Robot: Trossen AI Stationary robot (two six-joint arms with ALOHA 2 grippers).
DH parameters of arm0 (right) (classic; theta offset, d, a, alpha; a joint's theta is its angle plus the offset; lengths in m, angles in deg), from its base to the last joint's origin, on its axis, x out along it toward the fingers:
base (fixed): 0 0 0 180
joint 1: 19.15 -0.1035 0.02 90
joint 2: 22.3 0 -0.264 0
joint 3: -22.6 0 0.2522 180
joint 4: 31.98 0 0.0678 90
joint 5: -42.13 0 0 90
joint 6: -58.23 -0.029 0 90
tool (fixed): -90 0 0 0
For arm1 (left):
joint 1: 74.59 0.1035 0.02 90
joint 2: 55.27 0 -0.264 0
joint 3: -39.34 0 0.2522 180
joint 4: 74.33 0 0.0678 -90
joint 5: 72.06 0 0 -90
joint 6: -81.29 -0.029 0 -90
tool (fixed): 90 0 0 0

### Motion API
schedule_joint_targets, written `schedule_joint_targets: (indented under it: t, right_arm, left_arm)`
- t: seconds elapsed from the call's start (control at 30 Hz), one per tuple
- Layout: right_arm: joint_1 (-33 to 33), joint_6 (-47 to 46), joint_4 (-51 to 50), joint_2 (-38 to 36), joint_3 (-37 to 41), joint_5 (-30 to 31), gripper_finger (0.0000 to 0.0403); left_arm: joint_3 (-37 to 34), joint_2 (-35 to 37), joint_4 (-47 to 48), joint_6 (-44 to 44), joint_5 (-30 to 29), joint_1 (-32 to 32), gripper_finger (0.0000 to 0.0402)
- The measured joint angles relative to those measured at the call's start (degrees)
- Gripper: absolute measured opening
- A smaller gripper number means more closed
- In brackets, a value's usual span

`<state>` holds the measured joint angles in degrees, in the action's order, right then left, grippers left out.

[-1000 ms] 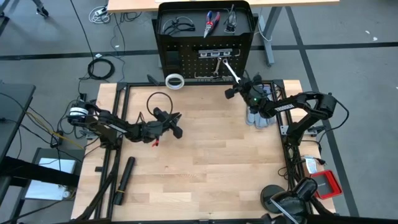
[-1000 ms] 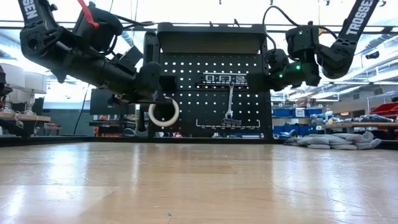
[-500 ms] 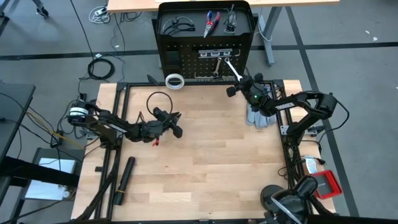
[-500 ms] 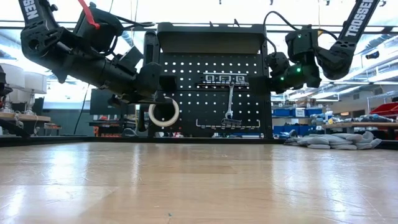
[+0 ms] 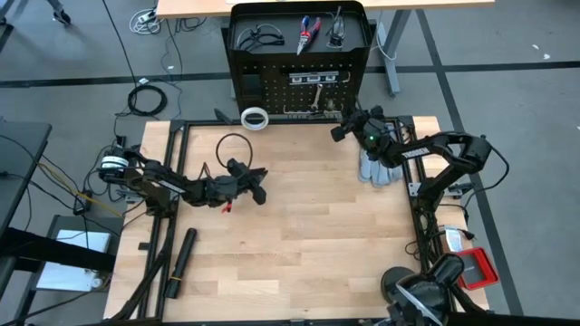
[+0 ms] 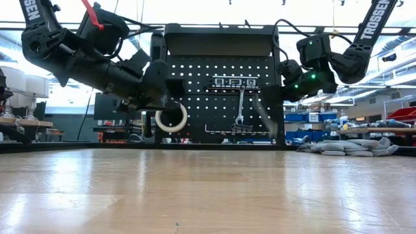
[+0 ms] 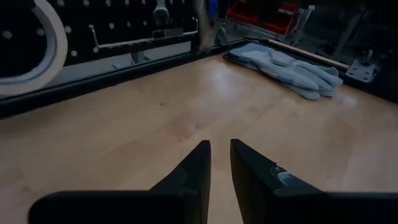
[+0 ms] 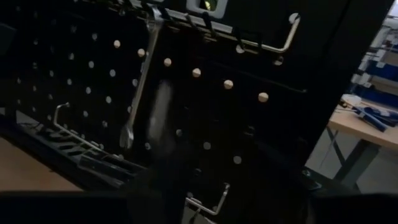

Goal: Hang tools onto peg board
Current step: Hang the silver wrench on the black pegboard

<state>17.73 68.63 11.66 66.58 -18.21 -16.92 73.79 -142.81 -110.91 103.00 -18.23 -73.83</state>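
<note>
The peg board [image 5: 299,54] stands upright past the table's far edge. Pliers [image 5: 309,32] and two glasses [image 5: 254,38] lie on its top shelf. The black strip with white squares [image 6: 231,82] and a silver wrench [image 6: 240,104] hang on its face by hooks. The white tape ring [image 6: 171,118] sits at its lower left. My right gripper [image 5: 347,122] hovers close before the board's right part. A second wrench shows only as a blurred streak [image 6: 263,116] below it, also blurred [image 8: 163,118] in the right wrist view. My left gripper [image 7: 221,146] floats over mid-table, open by a narrow gap and empty.
Grey gloves [image 5: 376,167] lie at the table's right side, under the right arm. A long black cylinder [image 5: 181,263] lies near the left near corner. A low rack [image 8: 74,149] runs along the board's foot. Bare wood [image 5: 308,226] fills the middle.
The right gripper has crept toward the far edge, closer to the board. The silver wrench that stuck out of it, slanting up toward the board, no longer stands there. It now shows as a blurred streak lower down, in motion.
</note>
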Motion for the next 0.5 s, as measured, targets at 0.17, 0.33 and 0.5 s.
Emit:
schedule_joint_targets:
  t: [0.17, 0.33, 0.5]
  right_arm:
    - [0.3, -0.3, 0.0, 0.0, 0.0, -0.9, 0.0213]
    - [-0.9, -1.3, -4.5, 0.0, 0.0, -9.7, 0.022]
    - [-0.6, -3.3, -15.5, 0.0, 0.0, -34.2, 0.0211]
  left_arm:
    - [0.0, 0.0, 1.8, 1.8, 0.1, 0.0, 0.0068]
    - [0.0, 0.0, 2.2, 3.8, 4.7, 0.0, 0.0068]
    - [0.0, 0.0, 2.3, 4.5, 9.9, 0.0, 0.0068]
